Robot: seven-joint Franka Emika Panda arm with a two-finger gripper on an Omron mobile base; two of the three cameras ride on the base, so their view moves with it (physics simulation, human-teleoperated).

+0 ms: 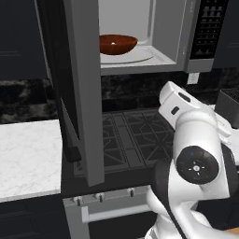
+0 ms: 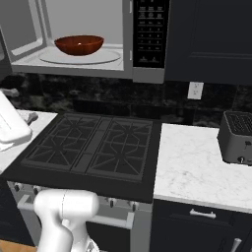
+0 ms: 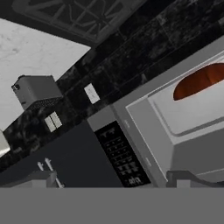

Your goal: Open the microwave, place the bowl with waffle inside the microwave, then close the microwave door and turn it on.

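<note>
Open microwave door [image 1: 84,88] hides the left part of the bowl [image 1: 119,43] in the left base view; its top runs off the frame. Waffle not discernible inside the bowl from any angle. In the hand view, the bowl is cut by the right edge. Button labels on the microwave [image 2: 150,34] panel too small to read.

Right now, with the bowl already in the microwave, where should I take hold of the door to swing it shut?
Take the microwave door at its free edge, the near grey frame, or by the dark vertical bar handle on its outer face. It stands wide open, hinged at the left, so coming from its left side and pushing right toward the bowl looks best.
</note>
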